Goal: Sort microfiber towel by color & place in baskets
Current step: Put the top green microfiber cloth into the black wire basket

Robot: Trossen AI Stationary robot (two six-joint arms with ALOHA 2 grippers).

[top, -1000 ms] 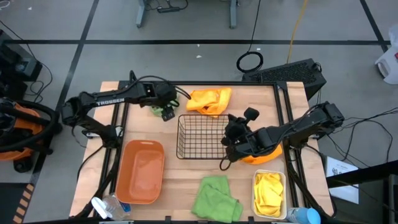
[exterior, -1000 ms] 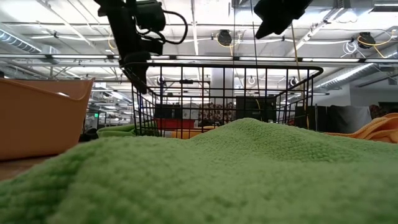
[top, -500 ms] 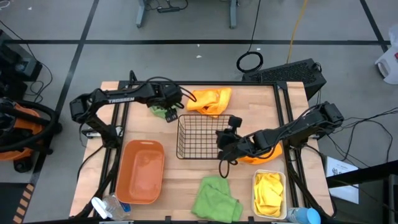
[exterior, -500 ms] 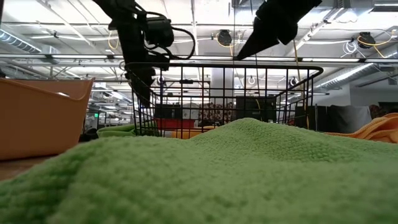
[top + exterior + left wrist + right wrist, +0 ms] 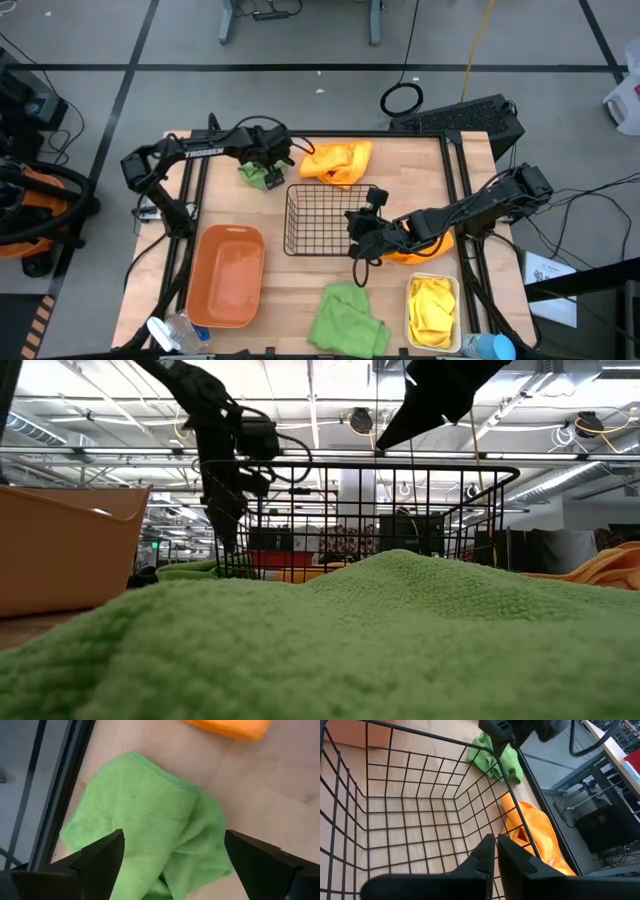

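My left gripper (image 5: pixel 268 168) (image 5: pixel 172 857) is open and points down over a crumpled green towel (image 5: pixel 254 172) (image 5: pixel 150 825) that lies near the table's far left corner; a finger stands on either side of it. I cannot tell whether they touch it. My right gripper (image 5: pixel 360 226) (image 5: pixel 495 847) is shut and empty, above the right wall of the black wire basket (image 5: pixel 322 220) (image 5: pixel 410 805). A second green towel (image 5: pixel 345 318) (image 5: pixel 320 640) lies at the near edge. Yellow cloth (image 5: pixel 432 305) fills the white bin (image 5: pixel 411 318). The orange bin (image 5: pixel 228 275) holds nothing.
A yellow-orange towel (image 5: pixel 338 160) lies past the basket's far side. An orange towel (image 5: pixel 428 250) lies under my right arm. Plastic bottles stand at the near left (image 5: pixel 175 330) and near right (image 5: pixel 490 347) corners. Bare wood (image 5: pixel 300 275) shows between the basket and the near green towel.
My left gripper has come down toward the green towel at the far left. My right gripper has moved toward the table's left, from beside the basket to above its right wall. The towels have stayed where they were.
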